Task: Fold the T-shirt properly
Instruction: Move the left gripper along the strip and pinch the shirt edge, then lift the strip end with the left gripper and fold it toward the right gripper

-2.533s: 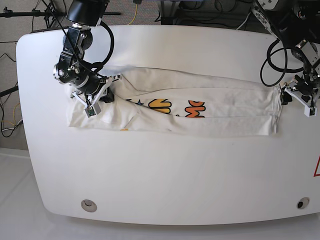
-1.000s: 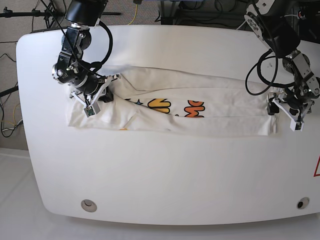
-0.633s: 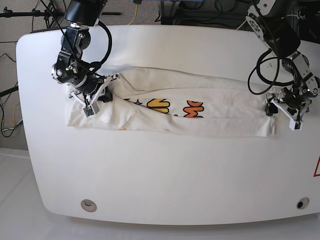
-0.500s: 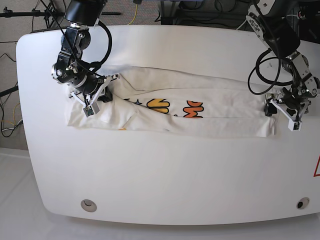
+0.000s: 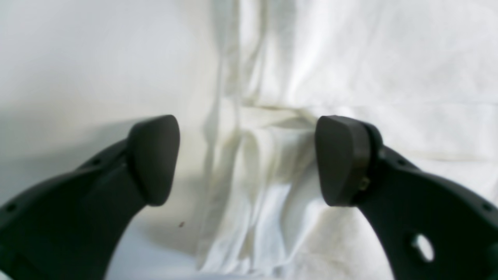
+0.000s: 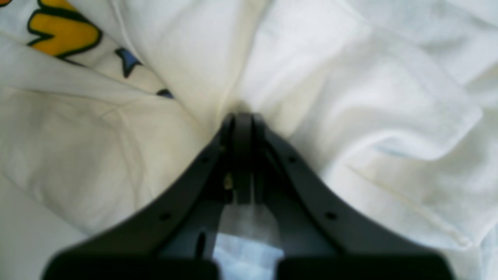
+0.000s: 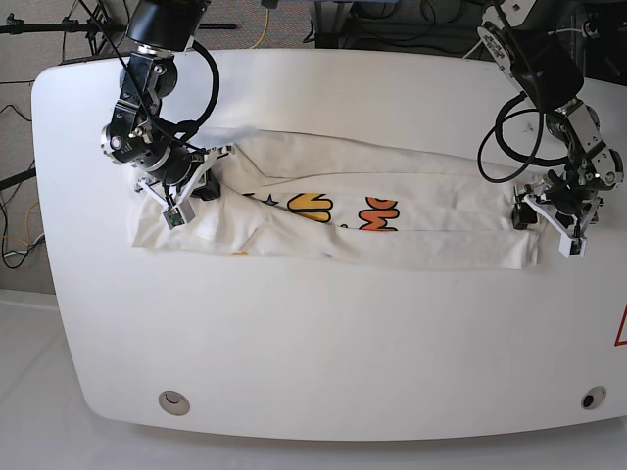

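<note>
**Claws at both ends of a long-folded T-shirt**

Right gripper [image 7: 201, 179] sat at the left end of the base view, its jaws pressed fully together on a pinch of white cloth. From its wrist camera the right gripper [image 6: 242, 128] showed its tips meeting in a crease of the fabric, with a yellow printed shape and a small blue star up to the left.

The T-shirt [image 7: 392, 211] lay as a long, narrow band across the white table [image 7: 323, 343], folded lengthwise, with yellow and orange lettering showing near its middle. One end was bunched under the right gripper; the other reached the far side of the table.

There the left gripper [image 7: 549, 209] stood at the shirt's end with its jaws spread wide, gripping nothing. Its wrist view showed the left gripper [image 5: 247, 159] straddling the edge of the cloth, one pad [image 5: 153, 157] over bare table and the other pad [image 5: 340, 159] over the rumpled T-shirt [image 5: 350, 58].
</note>
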Available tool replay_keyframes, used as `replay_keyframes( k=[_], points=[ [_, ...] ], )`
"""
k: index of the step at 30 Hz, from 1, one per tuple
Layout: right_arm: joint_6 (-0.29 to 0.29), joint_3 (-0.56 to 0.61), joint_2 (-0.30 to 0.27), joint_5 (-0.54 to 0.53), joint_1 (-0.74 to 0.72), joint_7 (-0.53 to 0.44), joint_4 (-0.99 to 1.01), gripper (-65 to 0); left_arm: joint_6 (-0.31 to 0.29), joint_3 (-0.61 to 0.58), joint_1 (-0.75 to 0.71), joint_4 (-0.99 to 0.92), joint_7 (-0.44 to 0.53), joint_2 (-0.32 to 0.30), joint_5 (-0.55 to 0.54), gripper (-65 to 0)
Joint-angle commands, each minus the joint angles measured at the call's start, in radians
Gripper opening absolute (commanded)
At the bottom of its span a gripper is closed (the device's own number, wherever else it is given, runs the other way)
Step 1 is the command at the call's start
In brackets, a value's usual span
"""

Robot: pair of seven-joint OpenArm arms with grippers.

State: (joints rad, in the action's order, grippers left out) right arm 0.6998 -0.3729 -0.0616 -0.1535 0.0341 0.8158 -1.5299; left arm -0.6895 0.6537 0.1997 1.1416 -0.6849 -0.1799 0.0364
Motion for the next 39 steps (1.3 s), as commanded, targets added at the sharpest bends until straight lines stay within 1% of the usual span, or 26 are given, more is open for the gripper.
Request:
replay_keyframes(
  k=[1, 4, 9, 14, 16, 20, 23, 26, 28, 30, 37, 39],
  points=[
    [-0.002, -0.002, -0.01, 0.022, -0.006, 0.023, -0.011, -65.0, -0.009, -0.005, -0.003, -0.008, -0.06, 0.004, 0.012, -27.1],
    [-0.002, -0.002, -0.01, 0.022, -0.006, 0.023, -0.011, -65.0, -0.009, -0.028, -0.003, -0.008, -0.06, 0.004, 0.013, -35.8],
    [-0.002, -0.002, -0.008, 0.022, -0.006, 0.023, -0.01, -65.0, -0.009, -0.076, -0.004, -0.008, -0.06, 0.004, 0.012, -47.9],
    [-0.002, -0.002, -0.007, 0.022, -0.006, 0.023, -0.01, -65.0, -0.009, -0.084, -0.004, -0.007, -0.06, 0.004, 0.007, -55.1],
    [-0.002, -0.002, -0.005, 0.022, -0.006, 0.023, -0.01, -65.0, -0.009, -0.085, -0.007, -0.005, -0.06, 0.004, -0.01, -57.1],
    [-0.002, -0.002, -0.005, 0.022, -0.006, 0.023, -0.01, -65.0, -0.009, -0.094, -0.039, -0.002, -0.06, 0.0, -0.072, -58.3],
    [-0.002, -0.002, -0.005, 0.022, -0.006, 0.023, -0.008, -65.0, -0.009, -0.128, -0.05, -0.001, -0.06, -0.008, -0.132, -58.8],
    [-0.002, -0.002, -0.005, 0.022, -0.006, 0.023, -0.008, -65.0, -0.009, -0.148, -0.053, 0.016, -0.06, -0.031, -0.18, -58.9],
    [-0.002, -0.002, -0.005, 0.022, -0.006, 0.023, -0.008, -65.0, -0.009, -0.154, -0.053, 0.039, -0.063, -0.034, -0.2, -58.9],
    [-0.002, -0.002, -0.005, 0.022, -0.006, 0.023, -0.008, -65.0, -0.009, -0.154, -0.058, 0.073, -0.071, -0.034, -0.206, -58.9],
    [-0.002, -0.002, -0.005, 0.022, -0.006, 0.023, -0.007, -65.0, -0.009, -0.154, -0.069, 0.209, -0.163, -0.03, -0.208, -58.9],
    [-0.002, -0.002, -0.005, 0.022, -0.006, 0.023, -0.007, -65.0, -0.009, -0.154, -0.067, 0.251, -0.187, -0.017, -0.209, -58.9]
  ],
)
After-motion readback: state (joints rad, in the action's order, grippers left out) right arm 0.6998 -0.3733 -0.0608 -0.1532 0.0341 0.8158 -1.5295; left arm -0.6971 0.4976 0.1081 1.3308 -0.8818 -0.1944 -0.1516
